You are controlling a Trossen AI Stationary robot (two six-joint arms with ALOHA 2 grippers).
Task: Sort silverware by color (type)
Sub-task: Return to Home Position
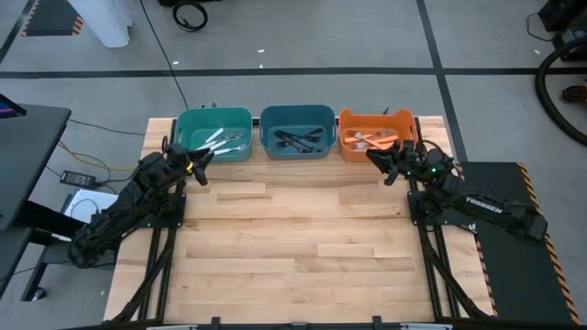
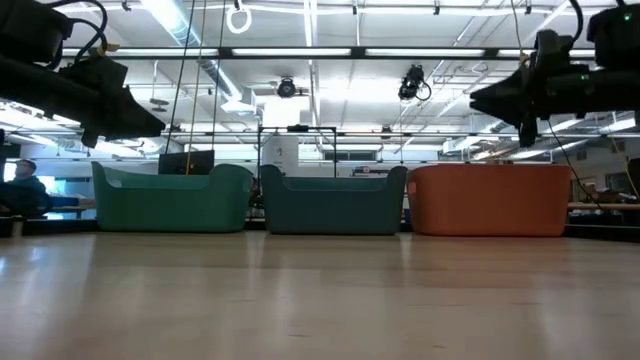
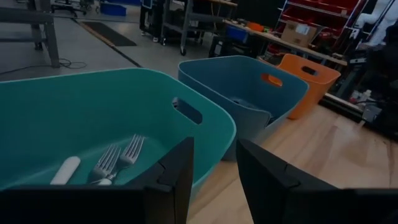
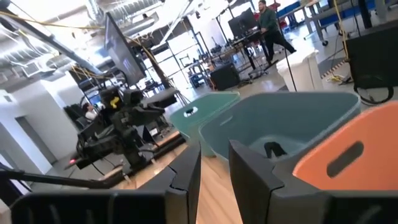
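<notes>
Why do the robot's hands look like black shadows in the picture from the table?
Low view: bright ceiling lights shine behind the left gripper and right gripper, so both show as dark shapes. Left wrist view: the fingers sit in shade, while the teal bin is well lit.

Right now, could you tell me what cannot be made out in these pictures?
Low view: walls of the teal bin, blue bin and orange bin hide their contents.
High view: the black silverware is too small to count.
Left wrist view: the left fingers cover part of the teal bin.
</notes>
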